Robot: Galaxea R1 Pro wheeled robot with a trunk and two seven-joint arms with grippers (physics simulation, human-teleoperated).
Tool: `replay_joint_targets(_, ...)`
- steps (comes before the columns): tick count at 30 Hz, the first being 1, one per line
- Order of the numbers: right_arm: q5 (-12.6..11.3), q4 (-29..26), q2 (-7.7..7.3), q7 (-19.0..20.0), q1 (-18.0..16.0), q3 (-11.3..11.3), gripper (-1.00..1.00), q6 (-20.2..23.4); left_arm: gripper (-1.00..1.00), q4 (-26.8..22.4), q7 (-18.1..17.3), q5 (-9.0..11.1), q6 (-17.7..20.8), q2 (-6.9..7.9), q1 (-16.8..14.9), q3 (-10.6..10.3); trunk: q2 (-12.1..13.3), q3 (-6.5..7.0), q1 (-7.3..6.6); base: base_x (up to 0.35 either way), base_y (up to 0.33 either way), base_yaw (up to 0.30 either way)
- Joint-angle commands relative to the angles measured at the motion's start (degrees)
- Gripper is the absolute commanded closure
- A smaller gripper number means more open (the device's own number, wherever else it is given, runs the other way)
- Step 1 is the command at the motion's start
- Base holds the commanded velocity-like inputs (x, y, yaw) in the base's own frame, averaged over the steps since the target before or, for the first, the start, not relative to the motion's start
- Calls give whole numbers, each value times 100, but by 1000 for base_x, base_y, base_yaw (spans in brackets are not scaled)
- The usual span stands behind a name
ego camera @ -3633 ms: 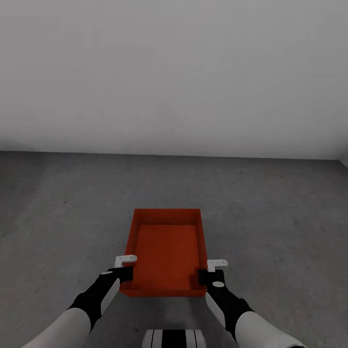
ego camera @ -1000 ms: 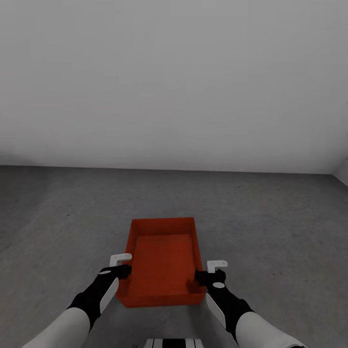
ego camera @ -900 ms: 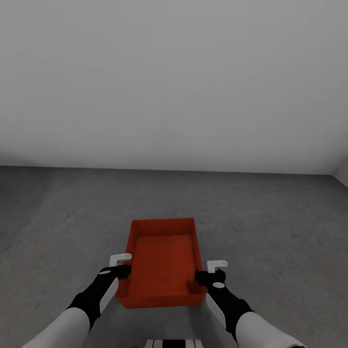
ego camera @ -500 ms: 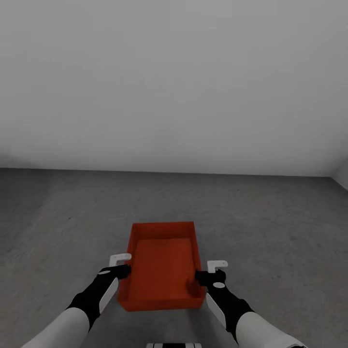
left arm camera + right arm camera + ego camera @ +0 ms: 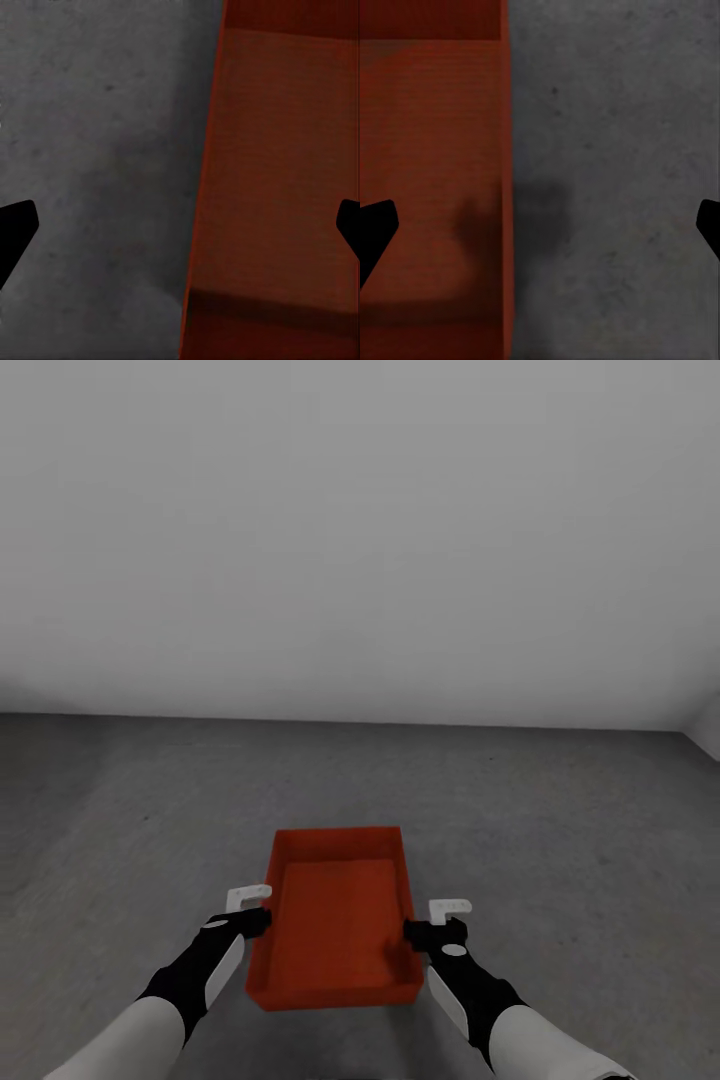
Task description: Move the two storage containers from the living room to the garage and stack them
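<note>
One red-orange storage container point(image 5: 335, 920) sits low in front of me on the garage's dark grey concrete floor point(image 5: 560, 840). It is lidless and nothing is in it. My left gripper point(image 5: 262, 920) straddles its left wall and my right gripper point(image 5: 412, 932) straddles its right wall. In the left wrist view the left gripper point(image 5: 180, 229) is open, its black fingertips point(image 5: 15, 232) far apart with the container point(image 5: 277, 187) wall between them. In the right wrist view the right gripper point(image 5: 540, 225) is open in the same way over the container point(image 5: 431, 150) wall.
A plain pale grey wall point(image 5: 360, 540) closes off the room ahead. A corner with a second wall point(image 5: 708, 725) shows at the far right. Bare concrete spreads on all sides of the container.
The head view has shifted, with the wall's foot now lower in the picture. The container has dropped lower relative to both grippers, which hold their places in the picture.
</note>
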Motion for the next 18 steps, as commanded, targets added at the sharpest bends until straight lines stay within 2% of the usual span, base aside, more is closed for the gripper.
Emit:
replay_joint_targets(1, -60, -2, -4, -37, -3, 49, -100, -1, -100, -12, 53, 61, 25, 5, -1, -44, 40, 14, -23, 0, 0, 0)
replay_joint_targets(18, -53, -1, 4, -75, -3, 49, -100, 8, -100, -17, 61, 61, 25, 5, -1, -44, 722, 319, -397, 0, 0, 0)
